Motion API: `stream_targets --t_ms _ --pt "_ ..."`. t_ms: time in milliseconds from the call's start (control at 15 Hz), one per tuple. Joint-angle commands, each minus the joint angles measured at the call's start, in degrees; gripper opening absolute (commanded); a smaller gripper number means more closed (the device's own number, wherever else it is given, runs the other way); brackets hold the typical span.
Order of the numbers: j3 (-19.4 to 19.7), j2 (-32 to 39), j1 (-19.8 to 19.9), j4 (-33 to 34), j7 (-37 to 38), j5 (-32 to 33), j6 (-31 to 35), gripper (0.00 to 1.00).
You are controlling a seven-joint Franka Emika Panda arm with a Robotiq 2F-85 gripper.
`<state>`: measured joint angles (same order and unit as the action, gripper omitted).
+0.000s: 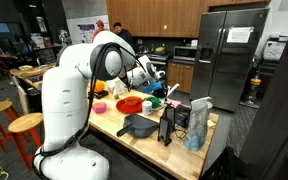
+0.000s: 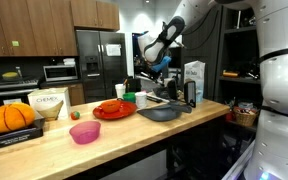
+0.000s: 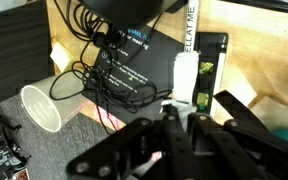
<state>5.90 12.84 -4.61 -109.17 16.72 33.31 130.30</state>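
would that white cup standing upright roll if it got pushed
The white disposable cup stands upright on the wooden counter, so it would probably slide or tip over rather than roll. It looks empty and thin-walled, so likely light and easily crushed.

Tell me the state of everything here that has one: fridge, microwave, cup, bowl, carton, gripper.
Fridge, doors shut.
Microwave, door shut.
White cup, looks empty.
Pink bowl, upright.
Carton, upright.
Gripper, raised over the counter, nearly shut.
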Motion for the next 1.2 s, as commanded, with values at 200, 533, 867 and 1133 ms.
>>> stream_targets --t_ms 200,533,867,1133 --pt "-3.2 -7.2 -0.8 -3.1 1.6 0.0 -0.6 0.02" --pt "-6.7 -11.3 -1.5 -5.4 2.0 -1.3 -1.2 0.02" --pt "-10.3 -17.0 -2.3 -10.5 1.7 -4.0 -1.2 0.02" --pt "-12.5 -24.4 -2.4 -18.1 0.0 -8.3 -0.8 0.02"
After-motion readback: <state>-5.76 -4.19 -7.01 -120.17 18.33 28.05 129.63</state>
